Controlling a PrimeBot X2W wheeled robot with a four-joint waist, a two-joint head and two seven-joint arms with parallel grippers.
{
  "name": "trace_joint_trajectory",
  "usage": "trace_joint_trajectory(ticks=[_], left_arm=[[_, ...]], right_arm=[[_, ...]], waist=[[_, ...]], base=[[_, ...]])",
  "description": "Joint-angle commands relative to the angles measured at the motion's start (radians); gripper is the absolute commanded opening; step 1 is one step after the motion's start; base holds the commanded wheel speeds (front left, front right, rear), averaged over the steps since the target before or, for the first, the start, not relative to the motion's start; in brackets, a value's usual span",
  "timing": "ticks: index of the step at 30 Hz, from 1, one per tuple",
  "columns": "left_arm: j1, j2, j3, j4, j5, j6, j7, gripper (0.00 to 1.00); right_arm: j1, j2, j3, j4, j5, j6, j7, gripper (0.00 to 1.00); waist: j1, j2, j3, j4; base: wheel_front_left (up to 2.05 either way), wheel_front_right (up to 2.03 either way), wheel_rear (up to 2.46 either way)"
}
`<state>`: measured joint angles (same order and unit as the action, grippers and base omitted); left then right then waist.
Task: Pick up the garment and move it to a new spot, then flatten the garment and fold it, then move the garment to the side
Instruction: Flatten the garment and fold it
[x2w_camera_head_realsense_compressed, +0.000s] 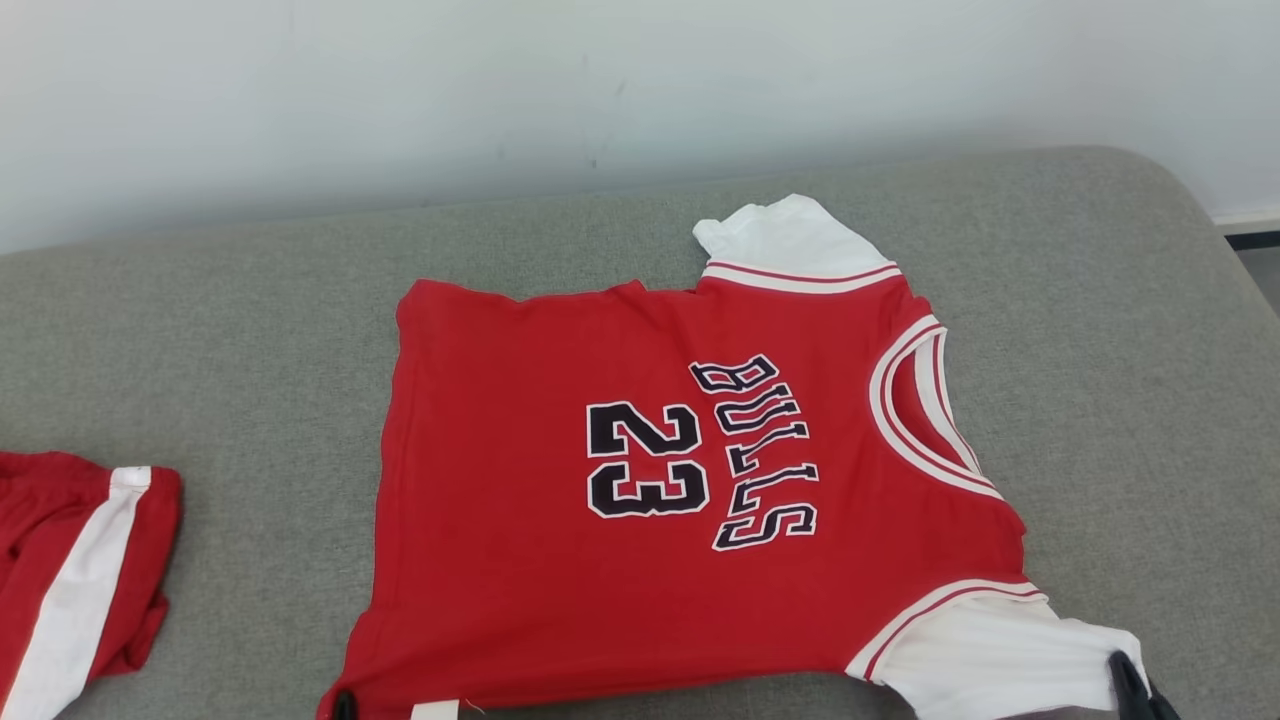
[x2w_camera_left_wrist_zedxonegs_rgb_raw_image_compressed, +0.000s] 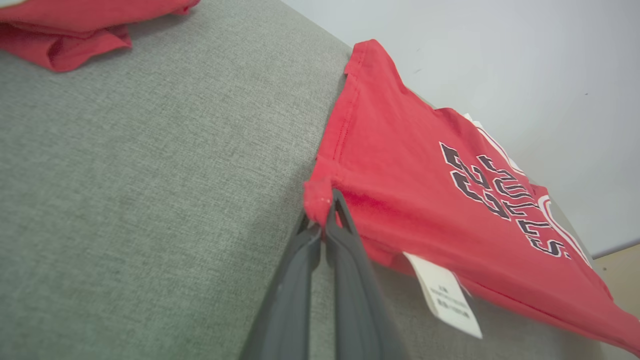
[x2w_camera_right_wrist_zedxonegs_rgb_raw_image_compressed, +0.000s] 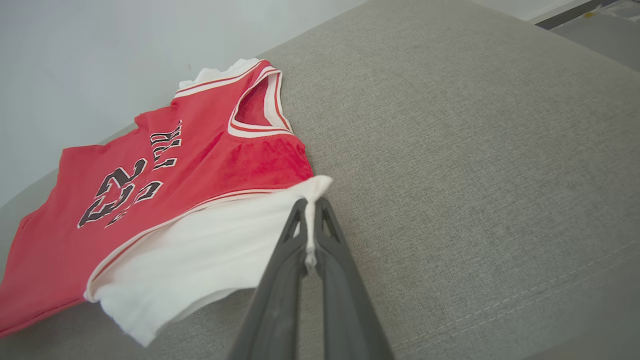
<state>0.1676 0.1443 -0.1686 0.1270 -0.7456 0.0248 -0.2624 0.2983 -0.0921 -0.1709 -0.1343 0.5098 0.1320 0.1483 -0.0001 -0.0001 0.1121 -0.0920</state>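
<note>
L gripper (x2w_camera_left_wrist_zedxonegs_rgb_raw_image_compressed: 332, 201): clamped on jersey (x2w_camera_head_realsense_compressed: 560, 520) hem corner.
R gripper (x2w_camera_right_wrist_zedxonegs_rgb_raw_image_compressed: 311, 206): clamped on white sleeve (x2w_camera_right_wrist_zedxonegs_rgb_raw_image_compressed: 215, 255) tip.
Jersey: on cushion (x2w_camera_head_realsense_compressed: 200, 330), spreading ahead of my fingertips.
Axis: hem-to-collar runs L grip to R grip.

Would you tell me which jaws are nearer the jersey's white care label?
Left. Left jaws pinch the hem corner beside the care label; right jaws pinch the white sleeve at the jersey's other end.
</note>
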Motion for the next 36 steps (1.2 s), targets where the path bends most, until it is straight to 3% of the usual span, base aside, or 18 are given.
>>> trace_joint_trajectory(ticks=[1, 17, 25, 35, 36], left_arm=[[0.011, -0.001, 0.003, 0.011, 0.017, -0.005, -0.003, 0.00], [-0.146, 0.010, -0.043, 0.113, 0.095, -0.049, 0.012, 0.00], [-0.317, 0.023, -0.065, 0.217, 0.115, -0.070, 0.044, 0.00], [-0.483, 0.028, -0.083, 0.384, 0.131, -0.100, 0.036, 0.00], [-0.494, 0.026, -0.087, 0.398, 0.133, -0.103, 0.033, 0.00]], right_arm=[[0.003, 0.005, 0.005, 0.007, -0.004, -0.003, -0.006, 0.00], [-0.169, -0.032, 0.066, 0.116, -0.028, -0.003, 0.009, 0.00], [-0.368, -0.064, 0.110, 0.262, -0.017, -0.002, 0.020, 0.00], [-0.627, -0.088, 0.166, 0.529, -0.011, -0.002, -0.029, 0.00], [-0.644, -0.094, 0.168, 0.549, -0.016, -0.002, -0.048, 0.15]], waist=[[0.0001, 0.0001, -0.015, 0.007], [0.0001, 0.0001, -0.037, 0.021], [0.0001, 0.0001, 0.021, 0.024], [0.0001, 0.0001, 0.072, 0.024], [0.0001, 0.0001, 0.072, 0.028]], base=[[0.00, 0.00, 0.00], [0.00, 0.00, 0.00], [0.00, 0.00, 0.00], [0.00, 0.00, 0.00], [0.00, 0.00, 0.00]])
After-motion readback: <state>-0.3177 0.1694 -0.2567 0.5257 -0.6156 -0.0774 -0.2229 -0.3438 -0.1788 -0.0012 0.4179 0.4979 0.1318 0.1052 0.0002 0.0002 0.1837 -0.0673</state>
